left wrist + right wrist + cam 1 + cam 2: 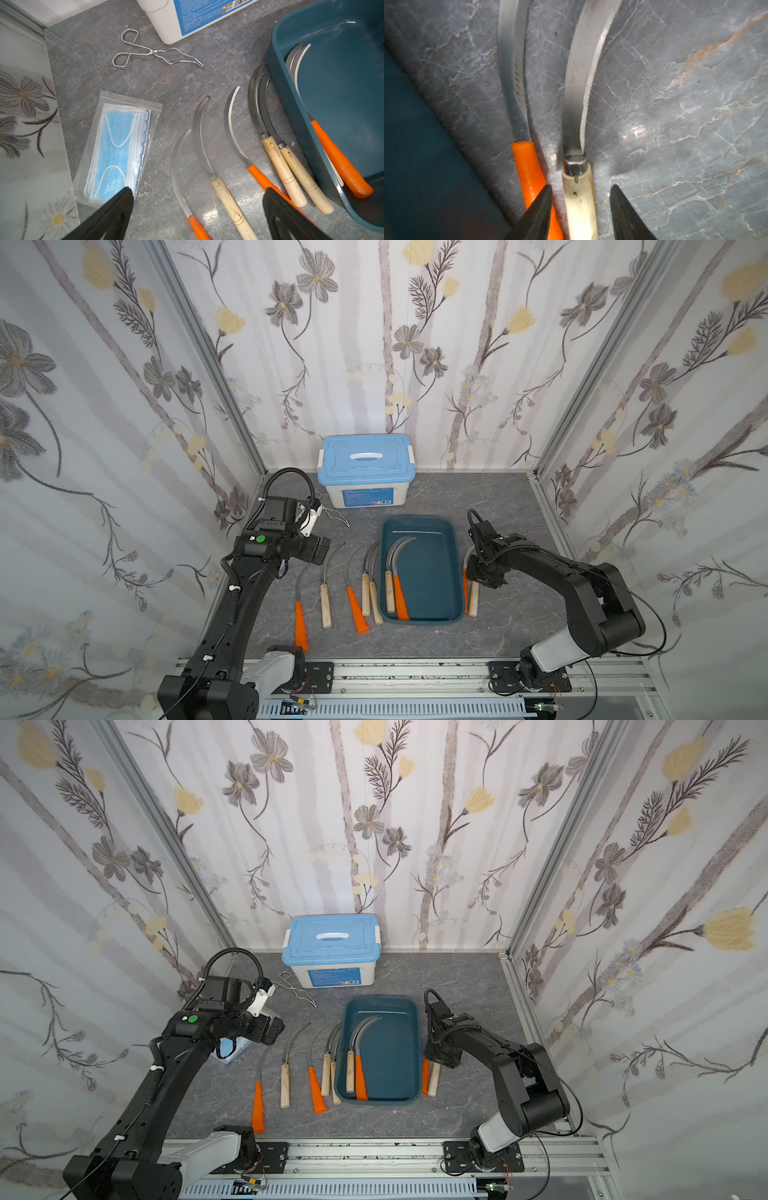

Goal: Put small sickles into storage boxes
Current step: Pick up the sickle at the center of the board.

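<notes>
The left gripper (197, 190) hung with fingers wide apart near a bagged face mask (116, 149) and wire tongs (153, 52). The white box (365, 493) bore a blue label (199, 18) with a barcode, its print too small to read. Seven small sickles (365, 593) lay on the table, and two sickles (390, 593) lay inside the teal tray (436, 572). Right of it, the right gripper (581, 187) straddled a wooden-handled sickle (577, 116), fingers narrowed but not touching it.

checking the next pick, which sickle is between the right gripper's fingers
The wooden-handled sickle right of the teal tray: the right gripper, open, straddles its handle. Its orange-handled neighbour lies outside the jaws.
</notes>
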Tool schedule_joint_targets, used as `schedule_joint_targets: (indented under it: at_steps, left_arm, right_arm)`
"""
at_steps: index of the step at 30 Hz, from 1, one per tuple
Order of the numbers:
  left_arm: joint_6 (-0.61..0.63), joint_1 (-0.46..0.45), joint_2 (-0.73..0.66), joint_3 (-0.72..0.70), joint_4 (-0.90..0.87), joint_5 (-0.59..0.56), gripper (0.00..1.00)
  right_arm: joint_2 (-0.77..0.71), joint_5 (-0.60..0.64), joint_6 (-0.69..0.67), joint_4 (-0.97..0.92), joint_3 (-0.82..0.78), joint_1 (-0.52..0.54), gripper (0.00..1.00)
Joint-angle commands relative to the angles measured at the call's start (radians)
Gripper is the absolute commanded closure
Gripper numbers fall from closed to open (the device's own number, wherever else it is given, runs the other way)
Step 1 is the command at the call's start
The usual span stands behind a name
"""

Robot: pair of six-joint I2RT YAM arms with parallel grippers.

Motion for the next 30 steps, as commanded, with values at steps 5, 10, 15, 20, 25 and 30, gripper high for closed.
schedule_joint_targets:
  at_steps: [5,10,15,20,25,30]
  left_arm:
    - [-0.001,0.000,-0.005,-0.004,-0.001,-0.005,0.00]
    - [0.002,0.000,-0.011,-0.007,-0.005,-0.006,0.00]
    - [0.007,0.000,-0.015,-0.007,-0.009,-0.008,0.00]
    - [0.007,0.000,-0.015,-0.005,-0.010,-0.009,0.00]
    - [0.009,0.000,-0.014,-0.007,-0.006,-0.009,0.00]
    - [0.009,0.000,-0.013,-0.006,-0.002,-0.011,0.00]
  right_arm:
    - [0.017,-0.004,0.004,0.047,-0.029,0.007,0.54]
    - [0.022,-0.005,0.009,0.062,-0.041,0.009,0.56]
    - [0.027,0.003,0.003,0.059,-0.034,0.011,0.57]
    - [0.032,0.007,-0.004,0.058,-0.032,0.010,0.60]
    - [0.027,0.014,-0.004,0.057,-0.033,0.011,0.62]
    - [0.030,0.015,-0.004,0.059,-0.035,0.010,0.63]
